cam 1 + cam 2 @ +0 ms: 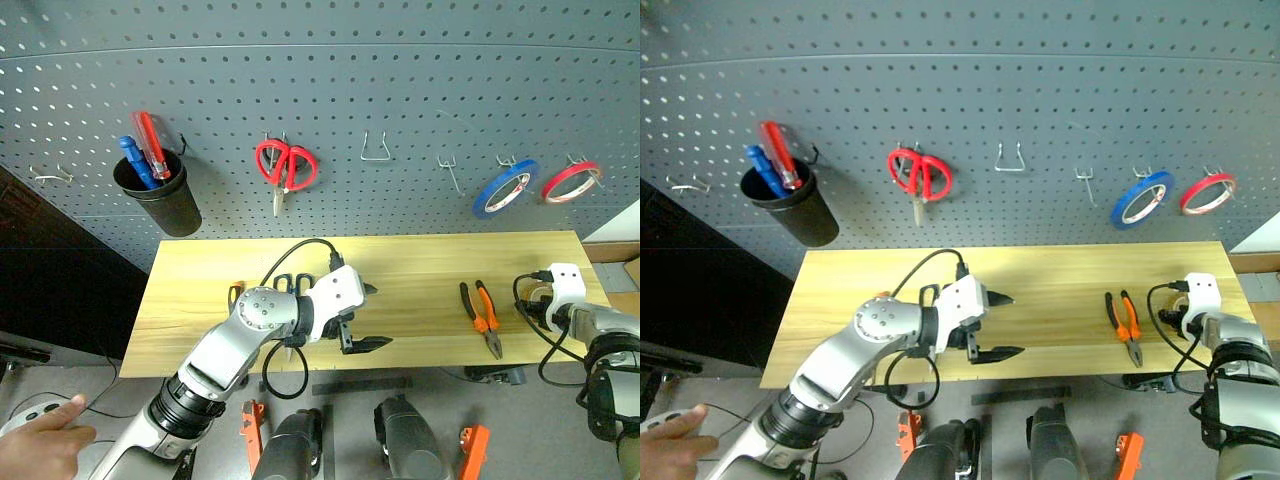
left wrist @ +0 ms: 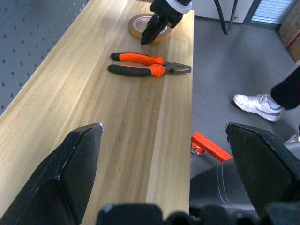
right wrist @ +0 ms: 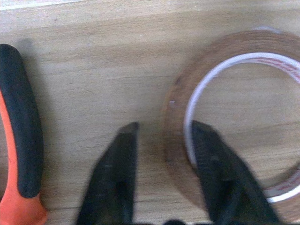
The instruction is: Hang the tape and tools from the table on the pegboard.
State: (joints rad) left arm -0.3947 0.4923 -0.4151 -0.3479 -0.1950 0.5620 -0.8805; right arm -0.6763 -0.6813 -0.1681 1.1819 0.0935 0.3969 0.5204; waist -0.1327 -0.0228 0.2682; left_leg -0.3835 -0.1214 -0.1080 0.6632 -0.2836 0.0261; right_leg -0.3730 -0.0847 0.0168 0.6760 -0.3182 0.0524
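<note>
Tan tape (image 3: 243, 117) flat on table (image 3: 93, 70); right gripper (image 3: 161, 140) fingers straddling rim.

left gripper (image 1: 362, 318) gapes wide, pointing right; right gripper (image 3: 161, 140) straddles something, fingers narrowed.

grey floor (image 2: 225, 61), cardboard boxes (image 2: 293, 26)

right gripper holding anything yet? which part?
The right gripper straddles the tape ring's wall, one finger outside, one inside; the tape lies flat on the table. A firm grip cannot be told. The left gripper is open, holding nothing.
</note>
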